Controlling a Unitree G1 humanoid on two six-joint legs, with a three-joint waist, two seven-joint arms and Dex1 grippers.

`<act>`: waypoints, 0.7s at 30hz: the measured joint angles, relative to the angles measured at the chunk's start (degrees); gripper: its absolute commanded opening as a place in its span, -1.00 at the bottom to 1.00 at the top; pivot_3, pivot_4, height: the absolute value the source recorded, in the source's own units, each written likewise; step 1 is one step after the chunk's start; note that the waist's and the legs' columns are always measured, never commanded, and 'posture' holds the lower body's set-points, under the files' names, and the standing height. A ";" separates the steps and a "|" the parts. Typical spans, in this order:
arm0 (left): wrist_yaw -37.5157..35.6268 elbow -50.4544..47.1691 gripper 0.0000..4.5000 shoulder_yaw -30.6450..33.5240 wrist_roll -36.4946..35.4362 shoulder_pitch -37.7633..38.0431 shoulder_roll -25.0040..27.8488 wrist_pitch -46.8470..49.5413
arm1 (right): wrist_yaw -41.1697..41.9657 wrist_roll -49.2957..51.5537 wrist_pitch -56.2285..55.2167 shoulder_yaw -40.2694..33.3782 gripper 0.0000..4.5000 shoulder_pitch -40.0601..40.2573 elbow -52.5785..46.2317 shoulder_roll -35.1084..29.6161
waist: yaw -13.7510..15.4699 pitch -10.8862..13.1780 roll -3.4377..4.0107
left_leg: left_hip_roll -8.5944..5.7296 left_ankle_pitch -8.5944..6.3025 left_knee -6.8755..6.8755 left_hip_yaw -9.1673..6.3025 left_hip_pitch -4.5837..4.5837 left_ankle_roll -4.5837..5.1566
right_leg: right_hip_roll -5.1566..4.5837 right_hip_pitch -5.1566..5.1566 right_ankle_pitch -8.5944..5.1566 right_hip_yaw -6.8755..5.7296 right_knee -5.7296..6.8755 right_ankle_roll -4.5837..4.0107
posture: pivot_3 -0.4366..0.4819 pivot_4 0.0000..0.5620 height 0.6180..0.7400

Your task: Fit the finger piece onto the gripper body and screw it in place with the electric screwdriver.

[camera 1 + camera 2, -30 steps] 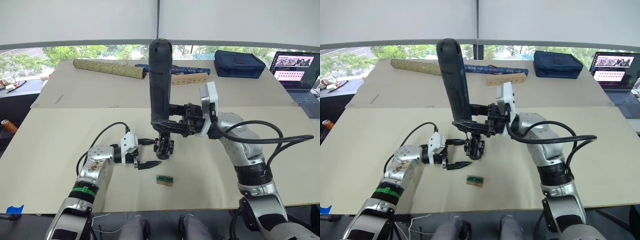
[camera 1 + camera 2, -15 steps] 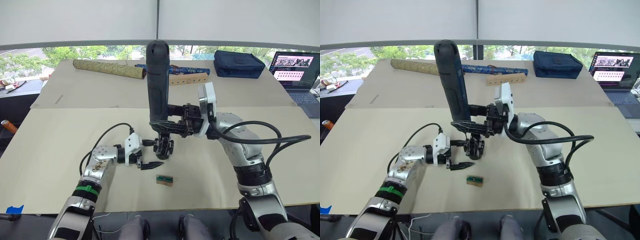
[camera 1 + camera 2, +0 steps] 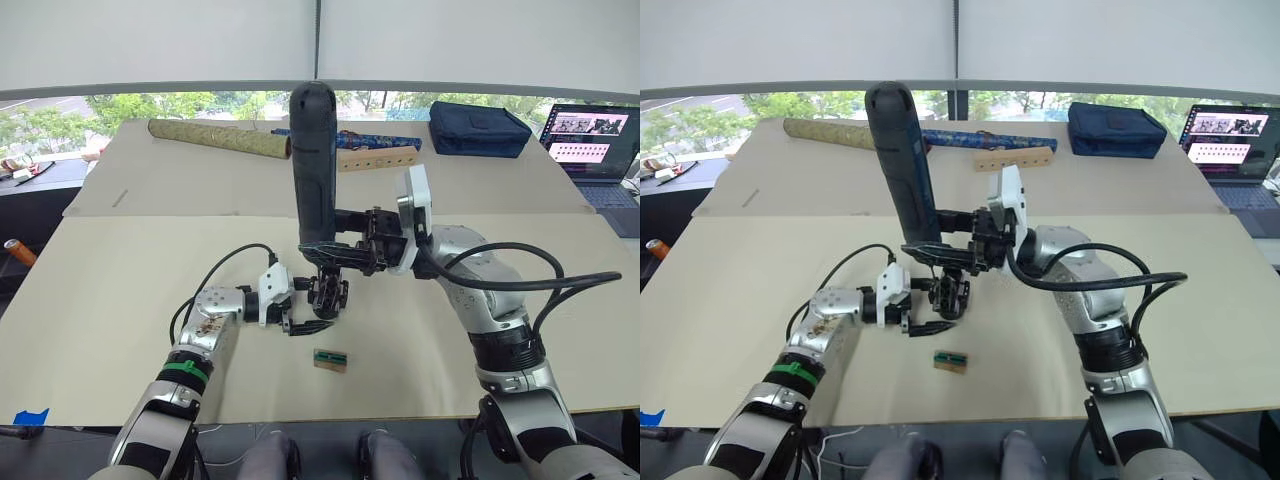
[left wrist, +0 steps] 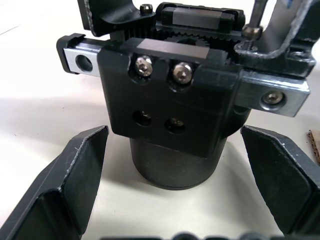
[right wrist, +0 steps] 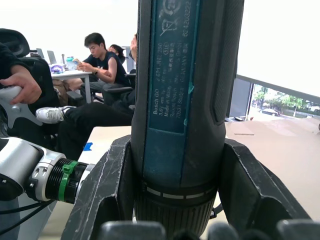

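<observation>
The gripper body [image 3: 328,292] stands on the table, a black block on a round base [image 4: 172,167]. My left gripper [image 3: 305,312] is open, with one finger [image 4: 67,182] on each side of that base and a gap on both sides. My right gripper [image 3: 337,252] is shut on the electric screwdriver [image 3: 314,165], which stands nearly upright over the body. Its thin metal bit [image 4: 256,20] comes down on the body's top edge. In the right wrist view the screwdriver [image 5: 182,90] sits between my fingers [image 5: 107,195]. The finger piece cannot be told apart from the body under the screwdriver.
A small green-and-brown block [image 3: 330,360] lies just in front of the body. At the back lie a long patterned roll [image 3: 218,138], a wooden strip with holes [image 3: 378,158], a dark blue bag [image 3: 478,127] and a laptop [image 3: 592,135]. Seated people [image 5: 102,65] show beyond the table.
My left gripper has moved a little to the right, and its fingers now flank the gripper body's base. The screwdriver has stayed over the body, almost still.
</observation>
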 measured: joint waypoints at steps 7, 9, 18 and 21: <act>0.12 0.56 0.75 0.00 0.00 -0.23 -1.21 -0.14 | -0.03 -0.57 -0.22 0.06 -0.14 0.05 -0.07 -0.03 | 0.19 0.00 0.00 | -0.01 0.00 0.02 -0.02 0.01 0.00 | -0.01 0.03 0.00 -0.02 0.01 0.00 | -0.05 -0.47 1.00; 0.17 1.02 0.43 0.02 0.00 -0.49 -1.56 -0.16 | -0.02 -0.69 -0.30 0.09 -0.14 0.06 -0.07 -0.03 | 0.26 0.00 0.00 | -0.01 0.00 0.03 -0.03 0.01 0.00 | -0.02 0.04 0.00 -0.02 0.02 0.00 | -0.05 -0.47 1.00; 0.54 1.17 0.02 -0.30 1.16 -0.56 -1.90 -0.65 | -0.27 -1.44 -1.05 0.14 -0.14 0.44 -0.29 -0.05 | 0.35 -0.01 0.00 | -0.01 0.00 0.04 -0.07 0.02 0.01 | -0.02 0.07 0.00 -0.05 0.02 0.00 | -0.05 -0.47 1.00; 0.60 1.17 0.02 -0.34 1.26 -0.56 -1.91 -0.68 | -0.47 -1.44 -1.54 0.15 -0.14 0.86 -0.48 -0.05 | 0.35 -0.01 0.00 | -0.01 0.00 0.04 -0.08 0.04 0.01 | -0.03 0.08 0.00 -0.05 0.02 0.00 | -0.05 -0.47 1.00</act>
